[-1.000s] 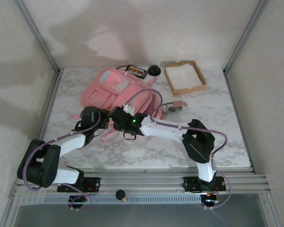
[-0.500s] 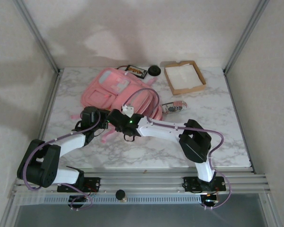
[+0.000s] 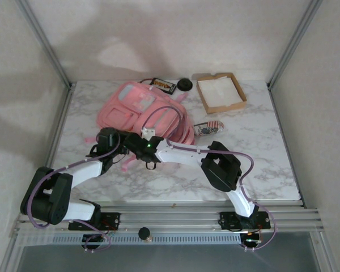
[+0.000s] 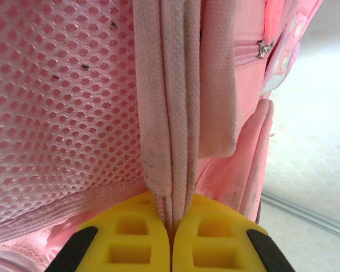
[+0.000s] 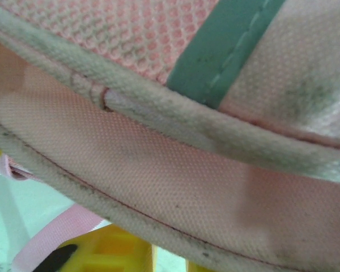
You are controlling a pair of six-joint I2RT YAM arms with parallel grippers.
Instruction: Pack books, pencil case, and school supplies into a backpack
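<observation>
The pink backpack (image 3: pixel 140 107) lies flat at the middle left of the table. My left gripper (image 3: pixel 123 148) is at its near edge, and its yellow fingers (image 4: pixel 130 238) are shut on a pink webbing strap (image 4: pixel 170 113) of the backpack (image 4: pixel 56 102). My right gripper (image 3: pixel 137 145) is just beside it. In the right wrist view its yellow fingers (image 5: pixel 110 255) stand a narrow gap apart under a piped pink edge of the backpack (image 5: pixel 158 170), which hides their tips. A dark book (image 3: pixel 163 85) lies behind the backpack. A striped pencil case (image 3: pixel 208 128) lies to its right.
A shallow cardboard tray (image 3: pixel 221 92) with white lining stands at the back right. A black round thing (image 3: pixel 185 85) sits beside the dark book. Loose pink straps (image 3: pixel 181 130) trail off the backpack's near left side. Metal frame posts stand at the table's back corners.
My right arm has swung left, bringing its wrist and elbow closer to the left gripper at the backpack's near edge. The left arm has not moved.
</observation>
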